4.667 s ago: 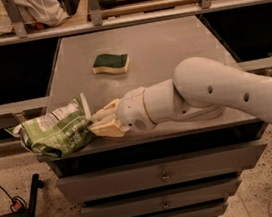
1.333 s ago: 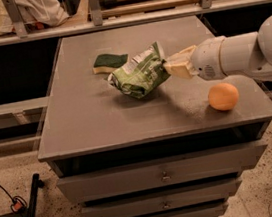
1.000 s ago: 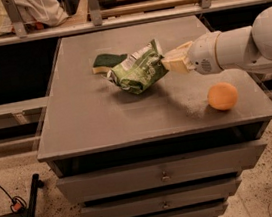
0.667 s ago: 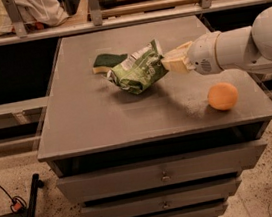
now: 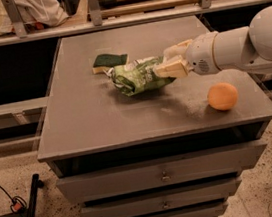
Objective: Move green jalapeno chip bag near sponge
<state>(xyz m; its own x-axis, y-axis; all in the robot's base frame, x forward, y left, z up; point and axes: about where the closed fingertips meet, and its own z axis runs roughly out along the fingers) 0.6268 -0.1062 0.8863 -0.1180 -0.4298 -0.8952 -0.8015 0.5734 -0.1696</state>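
One green jalapeno chip bag [image 5: 134,78] is seen at the centre of the frame, over the middle of the grey top of a cabinet [image 5: 87,122]. The bag is crumpled and extends from left to right. A shadow is cast on the surface just below it, and whether its underside touches the top cannot be told. White lettering and a pale panel are visible on the foil, but no word or brand can be read.

One sponge [image 5: 110,62] is located just to the upper left of the bag, flat on the top, with its dark green face up and a pale yellow edge shown at its left. The left end of the bag is either touching or overlapping the sponge's near edge; which of the two cannot be told.

One gripper [image 5: 160,68] is found at the right end of the bag, carried by a white arm [image 5: 238,48] that enters from the right edge of the frame. Its beige fingers [image 5: 171,69] are open at the bag's right end.

One round orange fruit [image 5: 222,96] is placed at the right of the top, below the arm and well apart from bag and sponge.

Three drawers [image 5: 136,178] are counted in the cabinet front, stacked, each fitted with one small metal handle.

One shelf [image 5: 138,18] runs across the upper edge of the frame, with a pale bundle [image 5: 31,11] at the upper left.
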